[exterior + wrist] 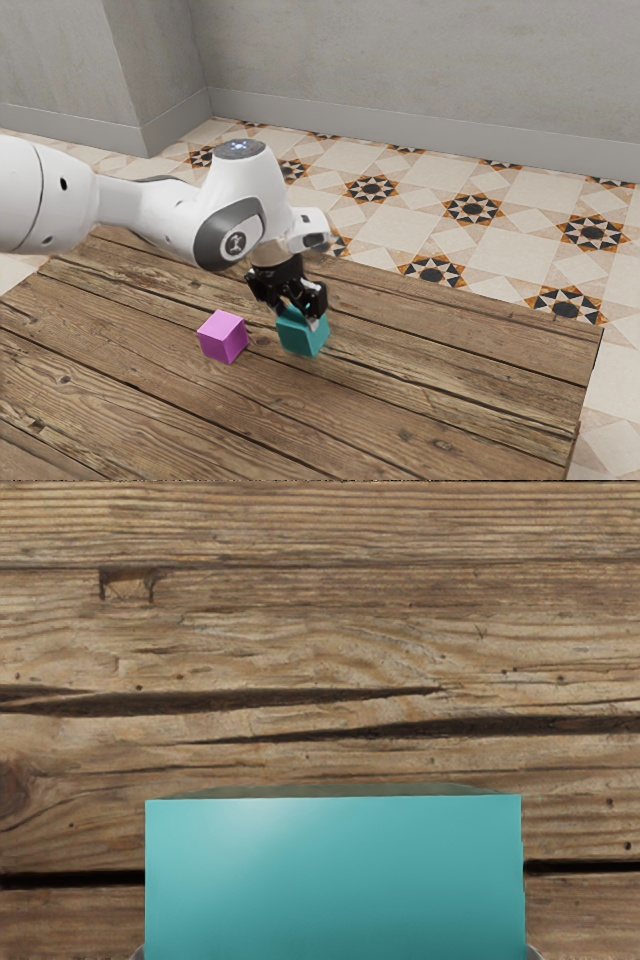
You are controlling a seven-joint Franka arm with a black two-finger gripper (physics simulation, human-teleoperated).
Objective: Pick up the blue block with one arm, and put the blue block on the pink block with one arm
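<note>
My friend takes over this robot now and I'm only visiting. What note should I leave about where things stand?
Gripper: shut on the blue block, a finger on each side.
Blue block: low at the wooden table, beside the pink block and not touching it.
Pink block: on the table, top bare.
Done: the grasp.
Left: lift, carry over, set it on the pink block.

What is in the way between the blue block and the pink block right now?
Nothing visible. The blue block, in the gripper, is just to the exterior view's right of the pink block, with only wooden table between them.
</note>
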